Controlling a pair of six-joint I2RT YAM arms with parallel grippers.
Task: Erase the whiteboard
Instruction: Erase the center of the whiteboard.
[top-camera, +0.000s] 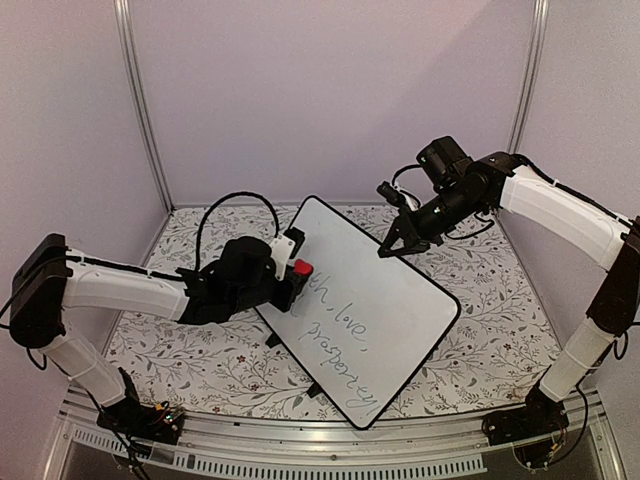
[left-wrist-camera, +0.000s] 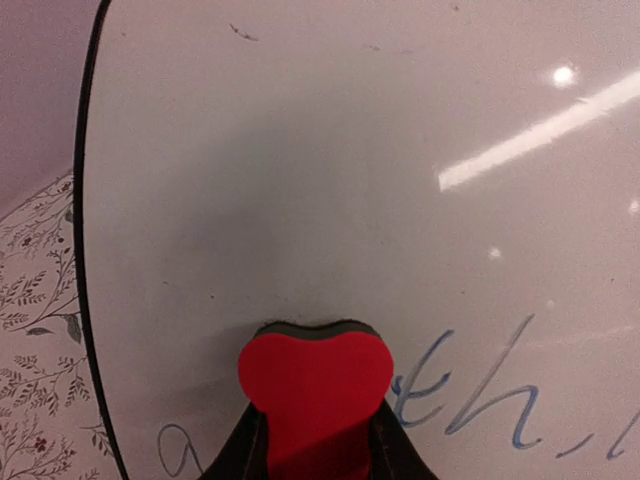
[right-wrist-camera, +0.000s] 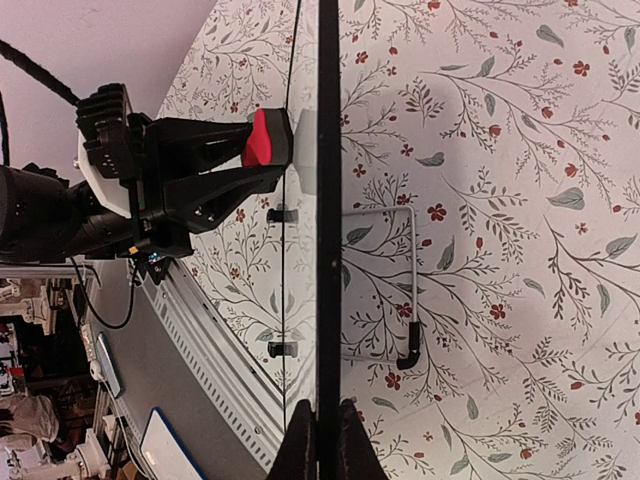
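The whiteboard (top-camera: 385, 320) stands tilted on the table, with thin cursive handwriting across its middle and lower half. My left gripper (top-camera: 292, 280) is shut on a small red eraser (top-camera: 302, 267) and presses it against the board's upper left part. In the left wrist view the eraser (left-wrist-camera: 315, 385) sits in the line of the blue writing (left-wrist-camera: 480, 395). My right gripper (top-camera: 390, 248) is shut on the board's top edge. In the right wrist view its fingertips (right-wrist-camera: 304, 450) pinch the black rim (right-wrist-camera: 328, 200) seen edge-on, with the eraser (right-wrist-camera: 268, 137) on the far side.
A floral cloth (top-camera: 200, 360) covers the table. A wire stand (right-wrist-camera: 408, 280) props the board from behind. A metal rail (top-camera: 300, 450) runs along the near edge. Pale walls (top-camera: 330, 90) enclose the back and sides.
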